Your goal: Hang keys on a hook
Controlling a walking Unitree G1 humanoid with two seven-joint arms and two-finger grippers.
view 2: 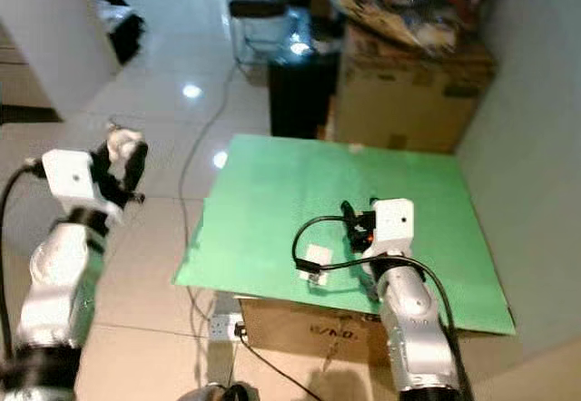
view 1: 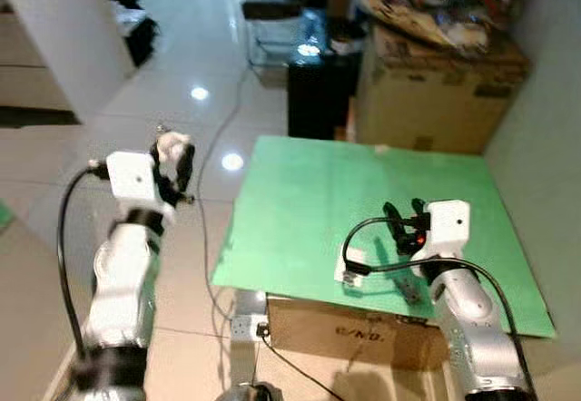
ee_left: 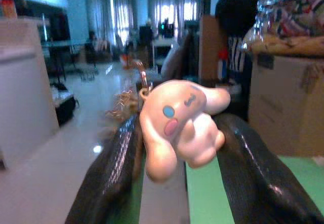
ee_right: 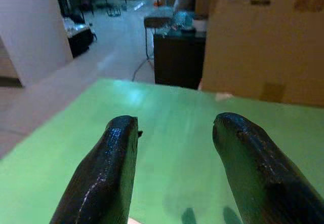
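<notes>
Item 1, left gripper (view 1: 174, 167): raised over the pale tiled floor (view 1: 172, 102), off the left edge of the green sheet (view 1: 363, 210). Its 2 black fingers (ee_left: 114, 168) are clamped on a white smooth, shiny keychain charm (ee_left: 179, 125), a long-eared cartoon figure with a blue eye and pink cheek. A small ring sits at the charm's top; the keys (ee_left: 124, 105) behind it appear as a blurred brownish cluster, so their number cannot be told.

Item 2, right gripper (view 1: 406, 222): raised over the near part of the green sheet, fingers (ee_right: 109, 173) spread apart with nothing between them. A black cable (view 1: 372, 238) loops from this wrist back along the right arm, passing over a small white block (view 1: 349, 269) lying near the sheet's front edge.

Item 3, green sheet: flat, laid over a cardboard box (view 1: 354, 333) whose front face shows below the near edge.

Item 4, surroundings: a large cardboard carton (view 1: 436, 102) beyond the sheet's far edge, piled with crumpled wrappings (view 1: 436, 2); a black cabinet (view 1: 318, 92) beside it; a thin cable (view 1: 222, 129) trailing across the floor; a white cabinet (view 1: 64, 38) at far left; a pale wall (view 1: 545, 129) along the right.
</notes>
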